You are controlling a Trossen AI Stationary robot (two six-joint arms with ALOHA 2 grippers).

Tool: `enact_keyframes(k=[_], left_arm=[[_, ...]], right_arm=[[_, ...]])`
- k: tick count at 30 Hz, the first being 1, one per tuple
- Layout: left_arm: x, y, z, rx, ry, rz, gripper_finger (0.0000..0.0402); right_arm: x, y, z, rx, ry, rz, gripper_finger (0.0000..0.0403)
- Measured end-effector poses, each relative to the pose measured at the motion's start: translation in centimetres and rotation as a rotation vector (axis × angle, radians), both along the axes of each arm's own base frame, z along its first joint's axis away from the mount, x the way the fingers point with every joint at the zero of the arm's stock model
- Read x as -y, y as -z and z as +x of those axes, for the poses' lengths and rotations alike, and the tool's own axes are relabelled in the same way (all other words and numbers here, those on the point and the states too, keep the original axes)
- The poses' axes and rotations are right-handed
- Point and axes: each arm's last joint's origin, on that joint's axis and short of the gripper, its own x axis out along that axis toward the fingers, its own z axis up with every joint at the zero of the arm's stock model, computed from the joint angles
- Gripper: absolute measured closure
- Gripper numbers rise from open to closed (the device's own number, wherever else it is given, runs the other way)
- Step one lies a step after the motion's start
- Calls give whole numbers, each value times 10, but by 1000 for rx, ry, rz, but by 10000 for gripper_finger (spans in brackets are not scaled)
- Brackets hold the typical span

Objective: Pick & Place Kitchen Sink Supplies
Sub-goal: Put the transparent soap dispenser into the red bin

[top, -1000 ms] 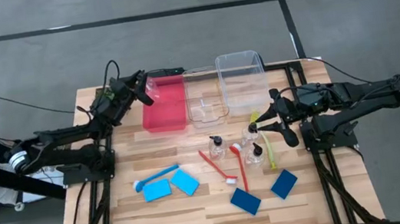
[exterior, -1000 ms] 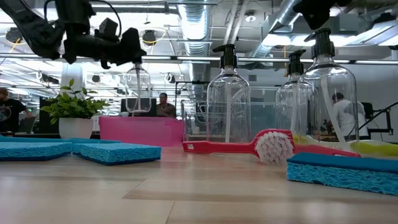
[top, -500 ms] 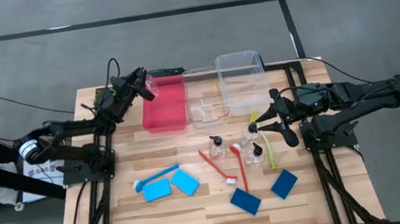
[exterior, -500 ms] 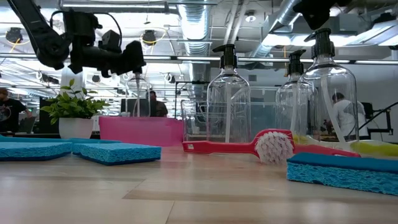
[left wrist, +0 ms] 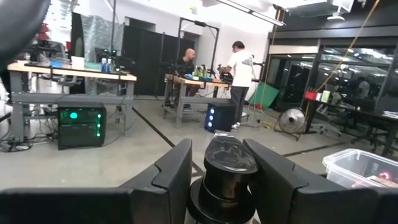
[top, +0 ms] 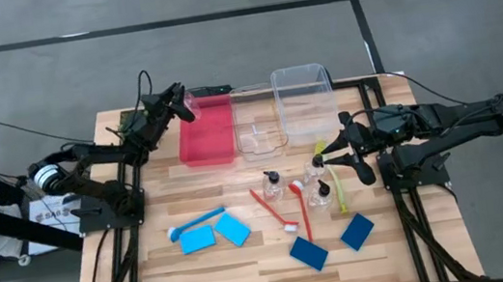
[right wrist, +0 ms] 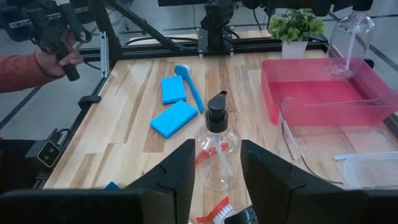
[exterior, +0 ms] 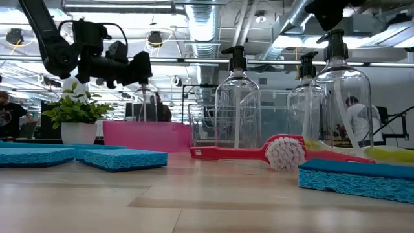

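Left tool [top: 181, 108]: clamps a pump bottle [right wrist: 349, 38] by its black top, hung over the pink bin [top: 207, 132] for dropping.
Right tool [top: 331, 149]: parted narrowly, empty, aimed at tabletop [top: 151, 261] bottles.

the high view looks straight down on the whole table [top: 248, 258] from well above, with floor on every side. the low view sits at tabletop height at one edge, facing level across into the room, sponges [exterior: 116, 158] and bottles [exterior: 238, 116] close to its lens. the left wrist view faces out into the room, a bottle top [left wrist: 229, 163] right against it. the right wrist view looks across the tabletop toward the far-side plant [right wrist: 297, 25]. the pink bin [top: 208, 132] shows in the high, low and right wrist views.
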Motion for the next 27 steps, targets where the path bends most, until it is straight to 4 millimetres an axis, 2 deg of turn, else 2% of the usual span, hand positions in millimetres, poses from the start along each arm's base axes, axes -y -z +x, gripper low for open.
enact_keyframes(k=[10, 16, 27], left_arm=[[-10, 4, 11, -22, 13, -13, 261], [-15, 13, 11, -49, -3, -43, 261], [-15, 14, 11, -48, -4, -44, 261]], right_arm=[[0, 0, 0, 0, 1, 2, 280], [0, 0, 0, 0, 1, 2, 280], [0, 0, 0, -1, 1, 2, 280]])
